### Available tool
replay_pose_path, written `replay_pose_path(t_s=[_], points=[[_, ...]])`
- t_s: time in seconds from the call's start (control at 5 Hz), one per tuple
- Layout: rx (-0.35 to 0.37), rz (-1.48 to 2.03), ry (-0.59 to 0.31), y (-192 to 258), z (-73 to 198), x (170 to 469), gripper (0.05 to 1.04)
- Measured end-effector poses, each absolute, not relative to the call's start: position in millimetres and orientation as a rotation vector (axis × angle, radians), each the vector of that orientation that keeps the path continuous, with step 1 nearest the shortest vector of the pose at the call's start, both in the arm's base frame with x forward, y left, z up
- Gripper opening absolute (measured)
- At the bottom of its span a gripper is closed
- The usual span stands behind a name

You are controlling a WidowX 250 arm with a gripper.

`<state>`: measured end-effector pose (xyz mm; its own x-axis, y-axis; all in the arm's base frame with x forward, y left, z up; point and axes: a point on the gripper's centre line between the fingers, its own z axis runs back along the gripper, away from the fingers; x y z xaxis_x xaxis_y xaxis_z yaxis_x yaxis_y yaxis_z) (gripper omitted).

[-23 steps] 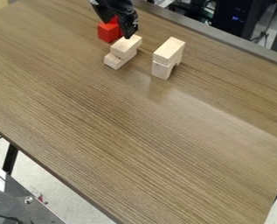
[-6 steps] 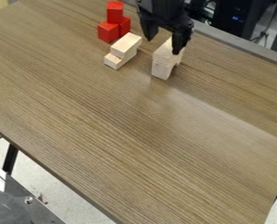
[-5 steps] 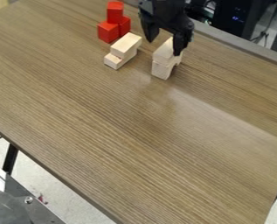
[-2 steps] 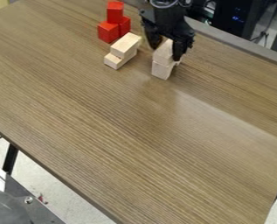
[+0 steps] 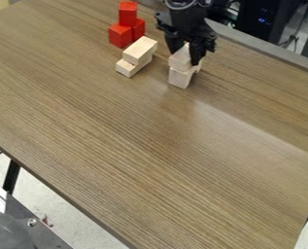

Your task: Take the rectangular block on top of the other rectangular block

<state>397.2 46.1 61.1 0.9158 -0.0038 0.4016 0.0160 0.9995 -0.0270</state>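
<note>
At the upper right of the table, the black gripper (image 5: pixel 185 55) points down, shut on the upper rectangular block (image 5: pixel 179 59) of the right-hand stack, one finger on each side. That pale wooden block lies over a second pale block (image 5: pixel 179 78) with a notch in its underside; whether the two still touch is hard to tell. The gripper covers the back of the upper block. Left of it stands another wooden stack, a rectangular block (image 5: pixel 140 50) resting slightly offset on a lower rectangular block (image 5: pixel 127 68).
Behind the left wooden stack are red blocks, with one red block (image 5: pixel 128 13) on top of others (image 5: pixel 120 35). The brown table (image 5: pixel 136 141) stretches toward the camera. Dark equipment stands beyond its far edge.
From above the red and left wooden blocks, the gripper has moved right and then down over the right stack. Its fingers have closed on the upper block, which has shifted slightly left.
</note>
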Motion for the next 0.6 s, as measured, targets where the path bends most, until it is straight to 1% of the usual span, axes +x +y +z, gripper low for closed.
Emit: replay_pose_path(t_s=[0.2,0.4,0.6], points=[[-0.038,-0.001,-0.445,52,75,393,0.548],[-0.035,0.033,-0.485,74,90,383,0.548],[-0.029,0.029,-0.499,88,92,375,0.548]])
